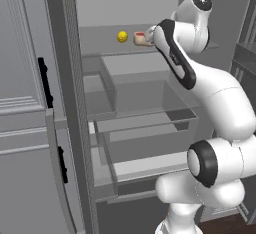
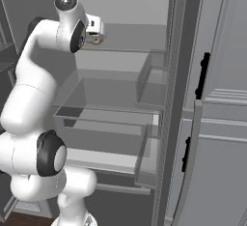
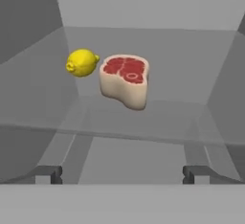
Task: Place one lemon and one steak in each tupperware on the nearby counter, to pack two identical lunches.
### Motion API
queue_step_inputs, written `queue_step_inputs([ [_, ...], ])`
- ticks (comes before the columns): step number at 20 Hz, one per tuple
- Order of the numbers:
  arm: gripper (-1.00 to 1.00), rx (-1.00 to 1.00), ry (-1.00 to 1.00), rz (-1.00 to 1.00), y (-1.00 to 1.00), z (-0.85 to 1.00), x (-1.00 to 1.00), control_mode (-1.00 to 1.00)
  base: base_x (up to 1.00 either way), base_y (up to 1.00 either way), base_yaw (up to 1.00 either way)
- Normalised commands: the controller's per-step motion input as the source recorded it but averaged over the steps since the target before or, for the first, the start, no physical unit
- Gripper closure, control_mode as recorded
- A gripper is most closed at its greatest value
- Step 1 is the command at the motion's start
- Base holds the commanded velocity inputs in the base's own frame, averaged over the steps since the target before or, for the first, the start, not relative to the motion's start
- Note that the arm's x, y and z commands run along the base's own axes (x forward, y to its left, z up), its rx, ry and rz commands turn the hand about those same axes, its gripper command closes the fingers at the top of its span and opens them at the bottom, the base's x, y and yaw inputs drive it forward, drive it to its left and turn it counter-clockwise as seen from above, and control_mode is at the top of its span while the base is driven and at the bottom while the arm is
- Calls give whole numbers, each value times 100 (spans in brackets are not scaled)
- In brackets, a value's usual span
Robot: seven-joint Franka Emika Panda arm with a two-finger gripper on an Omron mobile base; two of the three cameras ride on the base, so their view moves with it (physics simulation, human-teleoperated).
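Yellow lemon [image 3: 82,62] and red steak [image 3: 124,80] lie just beside each other on upper fridge shelf [image 3: 143,117], lemon at steak's 10 o'clock. Gripper [image 3: 122,174] spread wide, empty, short of steak. Judgement: early stage, both still to be picked; tupperware, counter unseen.

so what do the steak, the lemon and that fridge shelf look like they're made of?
Steak: raw meat, matte; red marbled top, pale fat rim.
Lemon: fruit rind, smooth, slightly glossy yellow.
Shelf: probably clear glass or plastic; the levels below show through it.
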Motion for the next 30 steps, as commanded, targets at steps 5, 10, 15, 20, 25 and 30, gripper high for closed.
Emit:
queue_step_inputs([
  [5, -100, -3, 23, 4, 0, 1, 72, -100, 0, 0, 0],
  [10, -100, -9, 31, 0, 1, 12, 66, -100, 0, 0, 0],
  [15, -100, 0, -13, 0, 0, -23, 35, -100, 0, 0, 0],
  [20, -100, 0, -8, 4, 0, -22, 46, -100, 0, 0, 0],
  [25, -100, 0, 0, 8, 0, 0, 28, -100, 0, 0, 0],
  [30, -100, 0, 0, 14, 0, 0, 15, -100, 0, 0, 0],
])
